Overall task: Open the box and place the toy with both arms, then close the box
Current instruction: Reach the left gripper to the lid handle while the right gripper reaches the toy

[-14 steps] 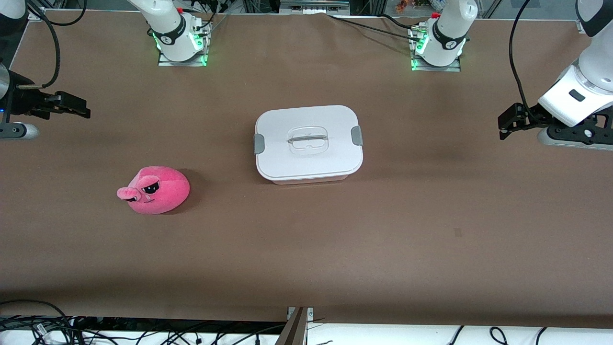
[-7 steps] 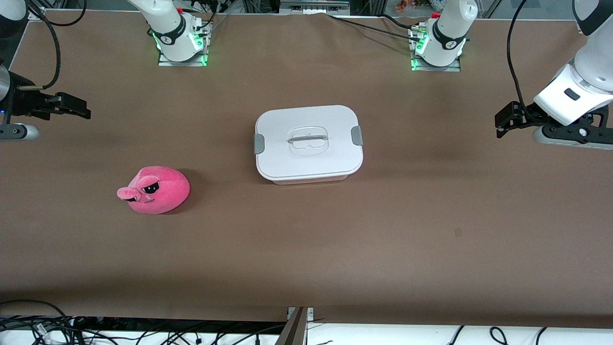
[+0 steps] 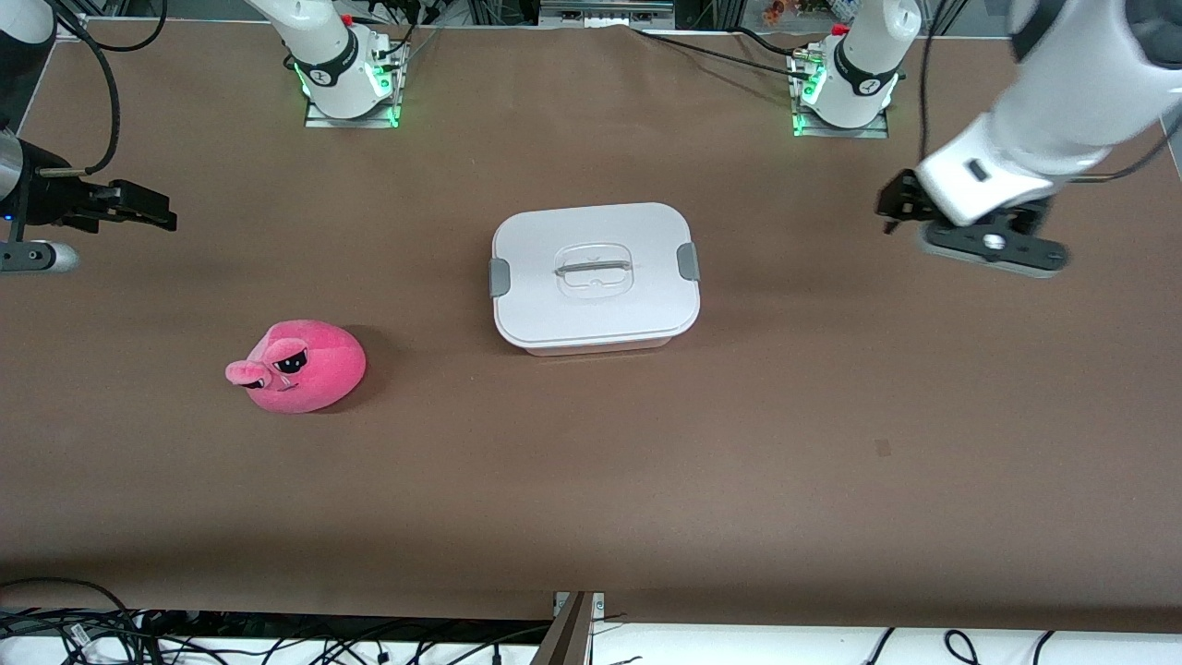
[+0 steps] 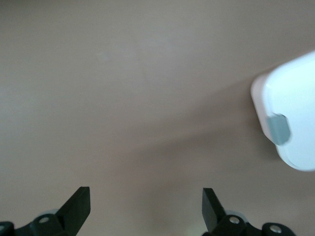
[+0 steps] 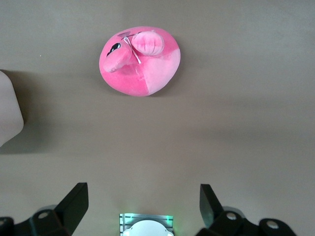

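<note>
The box (image 3: pixel 596 275) stands shut in the middle of the table, white lid on, with a grey clip (image 3: pixel 687 261) at each end. Its end also shows in the left wrist view (image 4: pixel 293 118). The hot-pink plush toy (image 3: pixel 300 366) lies on the table toward the right arm's end, nearer to the front camera than the box; it also shows in the right wrist view (image 5: pixel 140 60). My left gripper (image 3: pixel 891 208) (image 4: pixel 146 194) is open and empty over bare table, apart from the box. My right gripper (image 3: pixel 152 211) is open and empty at the right arm's end of the table (image 5: pixel 142 191).
The two arm bases (image 3: pixel 349 78) (image 3: pixel 845 88) stand along the table edge farthest from the front camera. Cables (image 3: pixel 277 646) lie below the table's near edge. Brown table surface surrounds the box and toy.
My left arm has swung in from its end of the table toward the box, gripper still open. The right arm, the box and the toy have hardly moved.
</note>
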`<state>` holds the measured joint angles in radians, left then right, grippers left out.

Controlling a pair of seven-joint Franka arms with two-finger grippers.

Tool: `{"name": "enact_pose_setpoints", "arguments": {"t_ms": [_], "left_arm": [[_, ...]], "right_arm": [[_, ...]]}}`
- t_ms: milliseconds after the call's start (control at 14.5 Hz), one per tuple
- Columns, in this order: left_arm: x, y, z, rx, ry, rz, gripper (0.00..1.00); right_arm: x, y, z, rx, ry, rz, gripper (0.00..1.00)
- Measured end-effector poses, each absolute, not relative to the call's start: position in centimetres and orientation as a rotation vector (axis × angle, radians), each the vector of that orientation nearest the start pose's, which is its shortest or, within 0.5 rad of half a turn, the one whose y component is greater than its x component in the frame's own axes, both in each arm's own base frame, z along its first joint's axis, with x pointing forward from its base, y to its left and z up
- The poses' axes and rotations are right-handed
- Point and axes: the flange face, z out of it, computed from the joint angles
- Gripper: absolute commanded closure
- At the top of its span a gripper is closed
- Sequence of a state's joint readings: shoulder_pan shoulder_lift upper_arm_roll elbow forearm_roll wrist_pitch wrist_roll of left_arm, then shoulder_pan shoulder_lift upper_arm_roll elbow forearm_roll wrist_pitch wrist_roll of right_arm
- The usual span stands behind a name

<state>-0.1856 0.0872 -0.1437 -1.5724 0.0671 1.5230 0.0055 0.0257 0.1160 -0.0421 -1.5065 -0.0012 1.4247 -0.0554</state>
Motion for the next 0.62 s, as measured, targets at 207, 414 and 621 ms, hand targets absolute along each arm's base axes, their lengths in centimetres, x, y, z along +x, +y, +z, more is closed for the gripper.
{"name": "enact_pose_setpoints", "arguments": {"t_ms": [207,414,621], "left_arm": [[52.2,-25.6,54.2,-2.956,0.767,0.286,0.0],[50.6,-32.1,49.1,-2.928,0.938,0.418,0.0],[50.8,-36.6,45.7,-2.895,1.212,0.357,0.0]], "right_arm": [[57.7,-0.6,56.3,-3.12,-0.067,0.35,0.0],[58.8,-0.4,53.8,-3.114,-0.07,0.41,0.0],[60.3,-0.4,50.7,-3.111,-0.072,0.44,0.0]]}}
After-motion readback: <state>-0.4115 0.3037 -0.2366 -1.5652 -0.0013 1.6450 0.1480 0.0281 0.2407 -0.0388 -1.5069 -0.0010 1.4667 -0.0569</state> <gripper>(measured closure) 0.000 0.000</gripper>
